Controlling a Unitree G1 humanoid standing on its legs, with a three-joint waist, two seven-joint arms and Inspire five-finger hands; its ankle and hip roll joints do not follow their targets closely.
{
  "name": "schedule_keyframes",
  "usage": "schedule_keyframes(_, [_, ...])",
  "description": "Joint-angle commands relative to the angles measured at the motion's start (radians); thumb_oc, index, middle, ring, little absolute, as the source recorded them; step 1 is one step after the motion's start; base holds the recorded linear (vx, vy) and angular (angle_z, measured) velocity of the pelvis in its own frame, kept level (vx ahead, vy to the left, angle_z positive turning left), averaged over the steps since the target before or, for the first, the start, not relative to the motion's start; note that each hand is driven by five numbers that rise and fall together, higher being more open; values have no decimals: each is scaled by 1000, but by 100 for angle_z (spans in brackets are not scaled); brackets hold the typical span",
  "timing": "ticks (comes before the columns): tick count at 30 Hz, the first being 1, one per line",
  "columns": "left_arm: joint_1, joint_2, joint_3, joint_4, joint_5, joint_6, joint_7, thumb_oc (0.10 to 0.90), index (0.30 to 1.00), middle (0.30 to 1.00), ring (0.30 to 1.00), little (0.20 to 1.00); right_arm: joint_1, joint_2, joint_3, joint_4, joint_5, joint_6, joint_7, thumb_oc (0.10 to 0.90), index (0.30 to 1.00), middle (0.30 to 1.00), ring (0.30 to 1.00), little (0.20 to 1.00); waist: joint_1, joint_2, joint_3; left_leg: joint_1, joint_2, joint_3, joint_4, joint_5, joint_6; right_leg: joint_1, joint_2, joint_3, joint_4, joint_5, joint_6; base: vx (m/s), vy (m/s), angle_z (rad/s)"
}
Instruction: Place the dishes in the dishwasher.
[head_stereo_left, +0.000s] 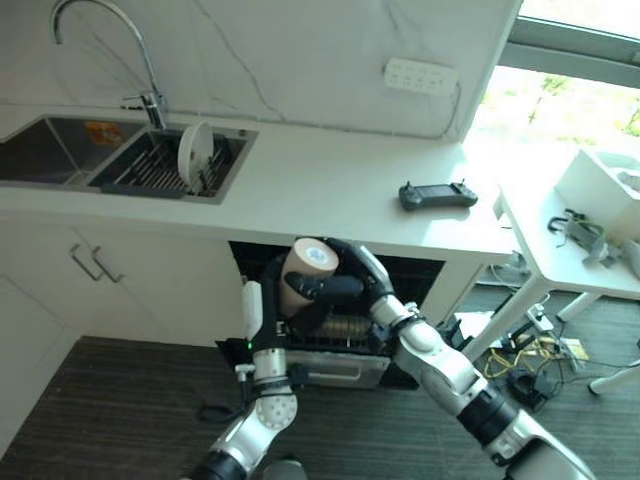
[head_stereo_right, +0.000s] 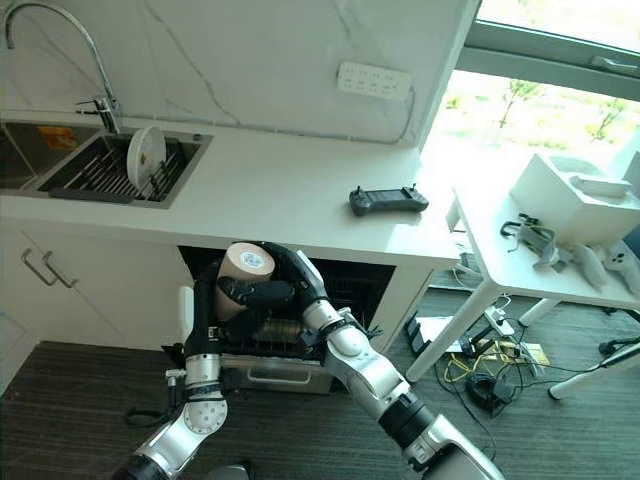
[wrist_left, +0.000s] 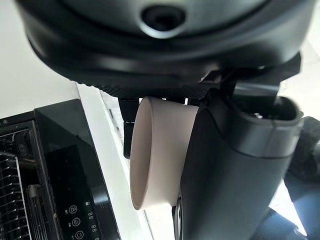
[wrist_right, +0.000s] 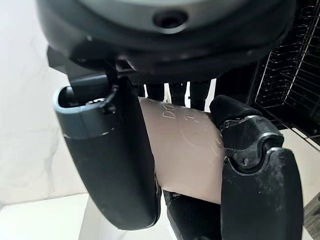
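Here, beige cup (head_stereo_left: 306, 272), tilted, both hands (head_stereo_left: 345, 290) gripping

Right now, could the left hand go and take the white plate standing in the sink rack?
Probably not yet. The left hand and the right hand are both curled round the beige cup in front of the open dishwasher. The white plate stands up on the counter, in the sink rack.
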Motion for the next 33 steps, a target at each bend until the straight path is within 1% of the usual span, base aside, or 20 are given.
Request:
schedule_keyframes(1, [-183,-29,-78,-150,-21,-136,-79,728,792,792,792,792,-170,53,0,-53,10,-144,-20,400,300,300,300,300,3,23,-2,43,-24,-26,63,-238,45,40,-5,-18,39,-159,12,17,8,5])
schedule_keyframes(2, [-183,-30,-81,-156,-25,-132,-87,800,900,900,900,900,-169,54,-2,-53,14,-150,-28,400,300,300,300,300,3,23,-2,43,-24,-26,63,-238,46,40,-5,-18,39,-160,12,0,0,0])
schedule_keyframes(4, [-181,-36,-91,-172,-55,-105,-113,800,900,900,900,900,-164,63,-20,-51,39,-178,-60,400,300,300,300,300,1,26,0,43,-24,-27,63,-237,46,41,-5,-20,39,-160,11,0,0,0])
schedule_keyframes(7, [-182,-37,-90,-175,-95,-72,-115,800,900,900,900,900,-159,65,-63,-71,112,-233,-105,400,300,300,300,300,-4,31,2,43,-22,-25,63,-236,46,41,-5,-23,39,-160,10,0,0,0])
schedule_keyframes(9, [-174,-36,-84,-181,-104,-53,-123,800,900,900,900,900,-142,62,-128,-103,169,-277,-176,400,300,300,300,300,-12,35,2,44,-20,-21,63,-236,47,42,-5,-24,39,-162,9,0,0,0])
schedule_keyframes(12, [-169,-33,-77,-194,-102,-38,-119,800,900,900,900,900,-124,55,-185,-122,188,-321,-224,400,300,300,300,300,-22,41,3,46,-18,-16,63,-236,49,43,-5,-23,39,-162,7,0,0,0])
schedule_keyframes(16, [-157,-24,-63,-219,-87,-12,-93,800,900,900,900,900,-80,23,-281,-178,130,-425,-321,400,300,300,300,300,-44,50,5,52,-11,2,63,-238,53,45,-4,-17,39,-164,4,1,8,1])
schedule_keyframes(20, [-143,-11,-45,-248,-66,15,-66,800,900,900,900,900,-26,-10,-345,-254,82,-497,-381,400,300,300,300,300,-65,57,9,56,-6,19,63,-239,54,44,-3,-10,39,-163,5,0,0,0])
schedule_keyframes(22, [-128,-3,-28,-264,-61,27,-58,800,900,900,900,900,8,-27,-375,-291,71,-524,-391,400,300,300,300,300,-74,60,10,58,-7,25,63,-240,55,44,-2,-5,39,-163,6,1,22,-6])
schedule_keyframes(24, [-109,12,-13,-277,-47,32,-48,800,900,900,900,900,48,-47,-393,-320,46,-529,-387,400,300,300,300,300,-82,63,12,60,-7,30,63,-241,55,44,-1,-1,39,-163,8,8,28,-6])
schedule_keyframes(26, [-94,24,-1,-282,-30,37,-45,800,900,900,900,900,76,-63,-397,-324,-8,-506,-384,400,300,300,300,300,-86,65,10,60,-7,32,63,-242,54,43,0,3,39,-163,9,16,30,-7])
schedule_keyframes(29, [-74,41,12,-287,-16,43,-45,800,900,900,900,900,101,-78,-387,-298,-40,-491,-403,400,300,300,300,300,-88,67,8,59,-7,37,63,-241,54,42,-1,4,39,-163,11,25,21,-4])
schedule_keyframes(31, [-55,57,30,-289,-10,41,-48,800,900,900,900,900,133,-85,-392,-269,-85,-503,-435,400,300,300,300,300,-85,68,5,54,-5,39,63,-239,54,39,-3,1,39,-163,13,36,16,3])
schedule_keyframes(33, [-27,82,63,-294,1,32,-55,800,900,900,900,900,181,-102,-419,-234,-132,-530,-480,400,300,300,300,300,-83,69,5,48,-3,39,63,-237,54,37,-7,-6,39,-162,15,34,23,4])
